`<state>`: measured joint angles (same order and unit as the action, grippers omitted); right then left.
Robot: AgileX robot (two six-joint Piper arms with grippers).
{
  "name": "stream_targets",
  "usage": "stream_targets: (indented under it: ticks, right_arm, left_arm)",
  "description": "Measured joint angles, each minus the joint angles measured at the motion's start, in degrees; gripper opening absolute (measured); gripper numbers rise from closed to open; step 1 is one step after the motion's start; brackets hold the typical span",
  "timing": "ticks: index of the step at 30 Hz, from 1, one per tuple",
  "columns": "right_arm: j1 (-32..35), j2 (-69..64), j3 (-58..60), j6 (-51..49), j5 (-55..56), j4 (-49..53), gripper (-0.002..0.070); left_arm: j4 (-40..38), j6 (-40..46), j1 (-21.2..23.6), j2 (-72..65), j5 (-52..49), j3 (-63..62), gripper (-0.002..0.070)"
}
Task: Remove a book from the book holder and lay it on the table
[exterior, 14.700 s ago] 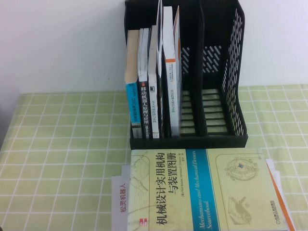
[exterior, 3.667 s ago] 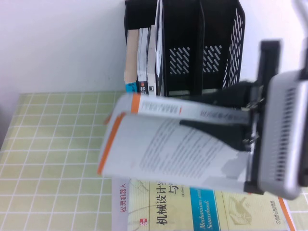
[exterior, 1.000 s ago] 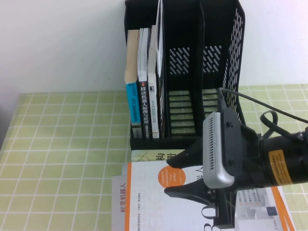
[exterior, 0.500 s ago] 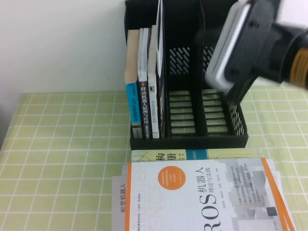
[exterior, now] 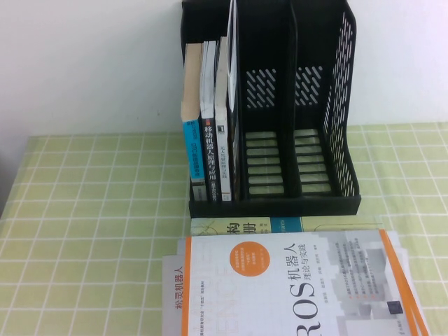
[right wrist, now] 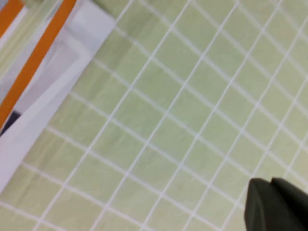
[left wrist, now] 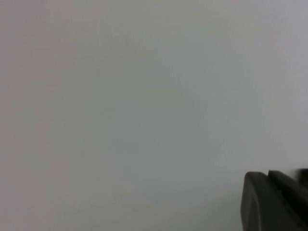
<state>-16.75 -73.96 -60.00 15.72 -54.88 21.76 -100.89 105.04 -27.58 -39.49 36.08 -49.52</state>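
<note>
Green checked cloth covers the table (exterior: 91, 231), and a plain white wall is seen behind it. The book (exterior: 294, 290), white with an orange circle and grey "ROS" lettering, is laid flat on the table in front of the book holder (exterior: 280, 105), on top of a pale yellow book (exterior: 231, 225) whose far edge shows. Four upright books (exterior: 208, 126) are kept in the holder's left compartment. Neither arm is seen from above. Only in the right wrist view is the right gripper (right wrist: 276, 204) shown, closed and empty over bare cloth beside the book's orange edge. In the left wrist view, the left gripper (left wrist: 274, 202) is caught against a blank wall; its jaws are closed.
</note>
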Motion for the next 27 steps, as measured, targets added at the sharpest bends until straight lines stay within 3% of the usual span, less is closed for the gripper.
stream_targets:
  ticks: [7,13,21,27]
  right_arm:
    - [0.6,9.1,12.8,1.6,8.6,-11.4,-0.0001]
    - [0.6,19.9,23.0,21.8,23.4,-32.3,-0.0001]
    - [0.6,38.7,32.7,44.4,34.3,-59.8,-0.0001]
    - [0.6,53.6,40.7,48.3,31.6,-67.1,-0.0001]
  left_arm:
    - [0.1,-15.2,0.0,-0.5,-29.6,10.3,-0.0003]
    - [1.9,-17.0,0.0,-2.0,-46.0,15.6,-0.0003]
    - [7.2,-14.9,0.0,-2.0,-53.1,20.5,-0.0003]
    - [7.2,-10.6,0.0,-2.0,-48.1,26.2,-0.0003]
